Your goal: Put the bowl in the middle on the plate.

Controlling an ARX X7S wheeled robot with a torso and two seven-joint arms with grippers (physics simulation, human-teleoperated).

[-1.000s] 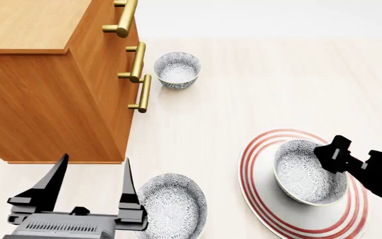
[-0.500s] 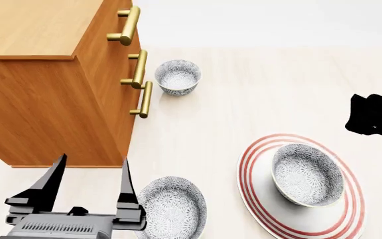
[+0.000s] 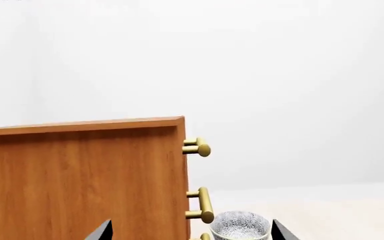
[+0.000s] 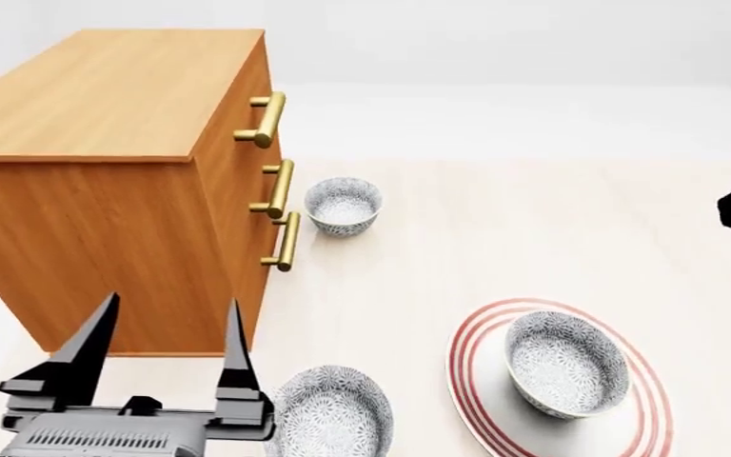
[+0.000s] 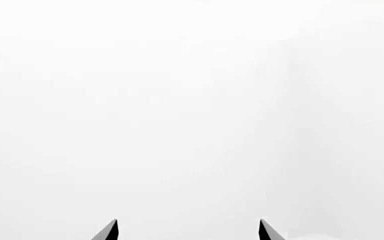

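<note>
The bowl (image 4: 566,364) sits upright on the plate (image 4: 480,381), toward its far side, on the pale worktop (image 4: 493,238). The left claw (image 4: 163,343) hovers low with jaws spread wide, holding nothing, beside the wooden cabinet (image 4: 111,190). The right claw (image 5: 186,230) is raised, its tips wide apart and empty. Two other bowls (image 4: 344,206) stand apart.

The cabinet (image 4: 111,162) is smooth orange-brown wood with shiny gold metal handles (image 4: 264,119). The counter (image 4: 493,238) is pale wood, smooth and matt. The bowl (image 4: 566,364) and the plate (image 4: 480,381) look like smooth china. The left gripper (image 4: 163,347) is dark, matt plastic or metal.
</note>
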